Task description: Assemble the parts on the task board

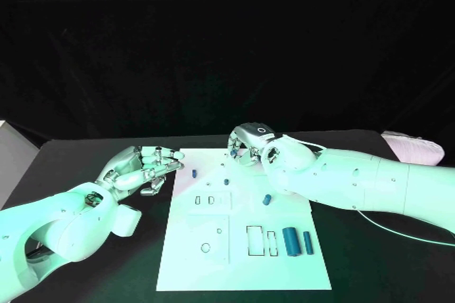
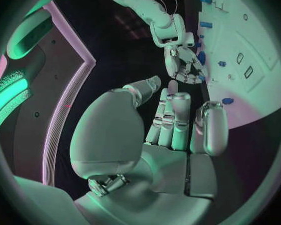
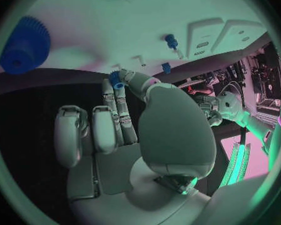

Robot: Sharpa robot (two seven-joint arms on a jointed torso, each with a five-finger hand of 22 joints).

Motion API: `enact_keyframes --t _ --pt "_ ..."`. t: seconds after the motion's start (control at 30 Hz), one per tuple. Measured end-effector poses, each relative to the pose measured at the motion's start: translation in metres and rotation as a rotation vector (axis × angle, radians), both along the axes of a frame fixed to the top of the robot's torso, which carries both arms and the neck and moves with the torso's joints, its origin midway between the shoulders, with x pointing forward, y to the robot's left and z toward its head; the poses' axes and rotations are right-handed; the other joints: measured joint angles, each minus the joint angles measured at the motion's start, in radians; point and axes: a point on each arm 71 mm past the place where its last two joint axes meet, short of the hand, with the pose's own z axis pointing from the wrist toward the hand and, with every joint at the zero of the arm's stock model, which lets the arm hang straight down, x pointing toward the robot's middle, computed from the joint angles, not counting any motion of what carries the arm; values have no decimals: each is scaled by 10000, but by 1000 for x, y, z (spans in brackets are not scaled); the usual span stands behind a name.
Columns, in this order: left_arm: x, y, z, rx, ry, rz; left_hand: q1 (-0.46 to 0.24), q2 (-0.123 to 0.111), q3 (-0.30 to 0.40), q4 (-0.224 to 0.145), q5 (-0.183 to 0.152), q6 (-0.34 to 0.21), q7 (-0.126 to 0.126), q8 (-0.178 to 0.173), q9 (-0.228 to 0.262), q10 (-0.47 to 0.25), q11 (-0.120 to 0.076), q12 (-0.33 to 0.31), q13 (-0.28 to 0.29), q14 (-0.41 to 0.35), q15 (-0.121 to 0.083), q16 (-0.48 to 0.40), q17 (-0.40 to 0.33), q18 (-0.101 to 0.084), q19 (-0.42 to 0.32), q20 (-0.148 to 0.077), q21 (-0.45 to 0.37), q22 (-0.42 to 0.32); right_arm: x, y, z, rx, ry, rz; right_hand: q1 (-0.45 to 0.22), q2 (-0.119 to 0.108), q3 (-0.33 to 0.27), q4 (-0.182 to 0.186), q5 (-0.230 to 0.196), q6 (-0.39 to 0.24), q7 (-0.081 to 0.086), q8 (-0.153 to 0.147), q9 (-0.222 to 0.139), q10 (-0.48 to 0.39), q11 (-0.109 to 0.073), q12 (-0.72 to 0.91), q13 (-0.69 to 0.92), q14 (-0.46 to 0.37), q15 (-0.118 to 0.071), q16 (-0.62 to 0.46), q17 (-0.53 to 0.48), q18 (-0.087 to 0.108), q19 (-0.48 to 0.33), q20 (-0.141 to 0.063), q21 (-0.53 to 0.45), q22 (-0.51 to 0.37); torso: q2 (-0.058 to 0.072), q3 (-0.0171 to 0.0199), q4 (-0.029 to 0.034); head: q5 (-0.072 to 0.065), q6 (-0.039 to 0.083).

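The right hand [image 1: 248, 144] pinches a small blue toothed part [image 3: 117, 79] at the board's far edge. The left hand [image 1: 144, 168], fingers curled on nothing, hovers over the black bench [image 1: 85, 158] beside the flat white board [image 1: 285, 263], where two blue cylinders [image 1: 296, 242] lie.

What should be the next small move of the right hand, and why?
Probably lower the right hand toward the task board to seat its part. It pinches a small blue gear at its fingertips, above the board's far edge; the left hand holds nothing.
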Motion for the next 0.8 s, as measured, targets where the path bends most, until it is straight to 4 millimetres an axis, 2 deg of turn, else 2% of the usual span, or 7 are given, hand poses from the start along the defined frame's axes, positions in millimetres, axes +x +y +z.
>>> enact_keyframes --t 0.2,0.33,0.8 --pt "1 0 0 4 9 10 0 0 0 0 0 0 0 0 0 0 0 0 -1 0 0 0 0 0 0 0 0 0 1 5 0 40 -65 22 0 0 -1 -2 -20 -21 -11 0 20 0 0 -32 0 0 1 0 0 -1 0 0 0 -1 26 -31 72 -38 6" --pt "1 0 0 3 11 7 0 0 0 0 0 0 0 0 -1 0 0 0 -1 0 0 0 0 0 0 0 0 1 2 8 1 70 -101 52 0 0 -4 -3 -39 -28 -6 -1 32 0 -1 -58 0 0 1 0 0 -1 0 0 0 -2 48 -48 91 -50 13" --pt "1 -1 1 0 1 -9 0 0 0 1 0 0 0 0 9 -37 38 0 11 0 1 0 1 0 -36 36 0 -22 6 13 1 56 -148 37 1 -1 -17 -13 -22 -43 0 -20 57 -1 -1 -44 2 2 3 -1 0 -1 0 1 0 -4 117 -59 141 -54 4"
